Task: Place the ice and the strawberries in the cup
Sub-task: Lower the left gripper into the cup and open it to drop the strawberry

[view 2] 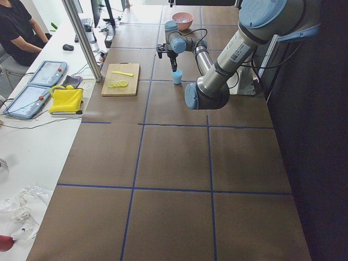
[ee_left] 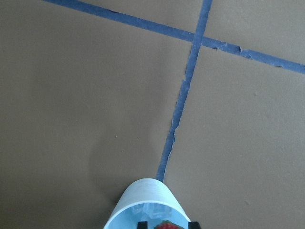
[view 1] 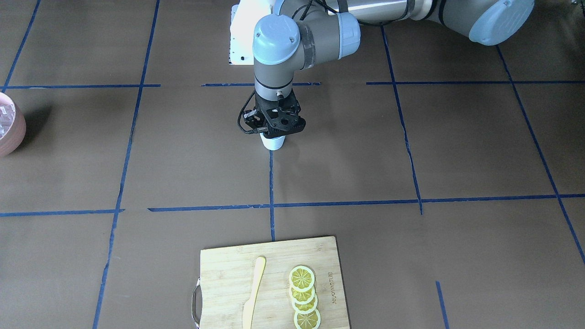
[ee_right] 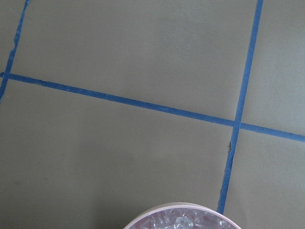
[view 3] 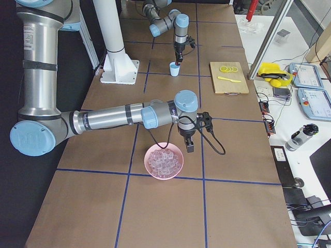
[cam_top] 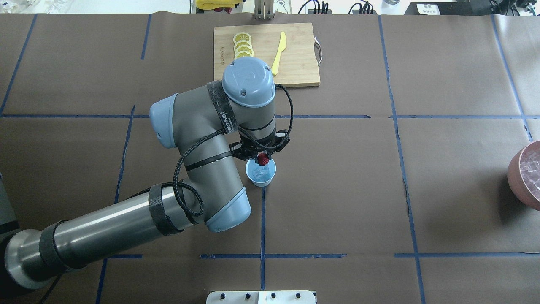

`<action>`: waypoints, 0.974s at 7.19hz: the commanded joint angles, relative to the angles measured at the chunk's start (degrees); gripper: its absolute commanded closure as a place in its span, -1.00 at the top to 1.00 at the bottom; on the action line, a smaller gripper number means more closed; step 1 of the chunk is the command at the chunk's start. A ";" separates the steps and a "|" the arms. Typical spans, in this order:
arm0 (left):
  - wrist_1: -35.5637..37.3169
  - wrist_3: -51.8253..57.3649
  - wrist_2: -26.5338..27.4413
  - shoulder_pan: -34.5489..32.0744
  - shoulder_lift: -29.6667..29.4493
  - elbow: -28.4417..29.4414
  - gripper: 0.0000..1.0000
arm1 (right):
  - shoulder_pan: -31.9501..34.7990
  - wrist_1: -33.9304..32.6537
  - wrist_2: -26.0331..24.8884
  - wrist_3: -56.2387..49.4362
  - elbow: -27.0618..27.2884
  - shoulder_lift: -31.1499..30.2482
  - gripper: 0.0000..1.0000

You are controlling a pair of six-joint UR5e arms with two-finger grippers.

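Overhead exterior shows the left claw (cam_top: 263, 159) pinching the strawberry (cam_top: 263, 158) between its fingertips. Directly beneath the claw the cup (cam_top: 252, 178) stands upright on the worktop (cam_top: 337, 190), with ice (cam_top: 262, 172) lying in its pale blue inside under the berry. Whether the berry touches the rim cannot be told. Beyond the claw lies a cutting board (cam_top: 295, 63) carrying lemon slices (cam_top: 243, 44) and a yellow knife (cam_top: 278, 52), and well off to the claw's right a pink bowl (cam_top: 515, 181) holds more cubes. In the exterior front-facing view the left claw points straight down and its black body covers the cup's mouth, so only the white lower wall shows under it and the berry is hidden. The exterior left view has this claw small and far, hanging over the cup, with the pink bowl farther along the worktop behind it. In the exterior right view the right claw (view 3: 189, 150) hangs pointing down just beside the pink bowl's rim, on the side away from the robot's base. Whether it is spread or pressed together cannot be told. The left wrist-mounted view catches the cup's rim at the bottom edge, right under the claw, with the red berry held between two black fingertips (ee_left: 141, 224) above the ice. Blue tape lines (ee_left: 183, 95) cross the worktop ahead of the claw. The right wrist-mounted view shows only the pink bowl's rim and its ice at the bottom edge, beneath that claw.
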 commanded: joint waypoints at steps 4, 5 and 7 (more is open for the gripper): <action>0.16 -0.01 0.33 2.64 2.41 -2.78 0.99 | -0.07 0.00 0.02 0.14 0.00 -0.01 0.99; 0.16 -0.10 0.33 2.65 2.32 -2.86 1.00 | -0.07 0.00 -0.07 0.14 0.00 0.08 0.99; 1.47 0.07 0.16 2.47 2.49 -4.69 1.00 | -0.07 0.00 -0.07 0.06 -0.44 -0.01 0.99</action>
